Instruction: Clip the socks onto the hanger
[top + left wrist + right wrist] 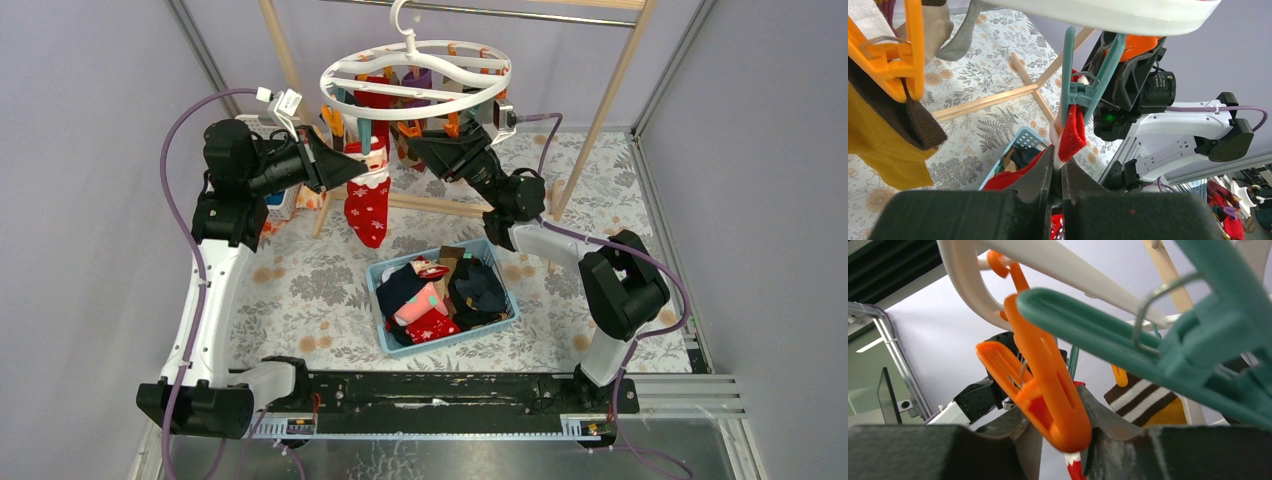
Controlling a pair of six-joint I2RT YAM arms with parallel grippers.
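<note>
L gripper pinches 1 red sock; R gripper straddles 1 orange clip (grip unclear).

Blue bin & wood rack

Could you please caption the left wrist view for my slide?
Left tool pinches a red sock hanging from a teal clip.

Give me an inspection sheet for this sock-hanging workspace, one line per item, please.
Surface: floral-patterned table; blue basket of loose socks at centre.
Job's things: white hanger hangs above the table; red sock hangs at a teal clip.
Clutter: partly hidden items at the table's far left.
Hands: left hand shut on the red sock; right hand flanks an orange clip, grip unclear.
Cables: purple cables trail from both arms.
Surroundings: wooden rail frame, plain walls.
</note>
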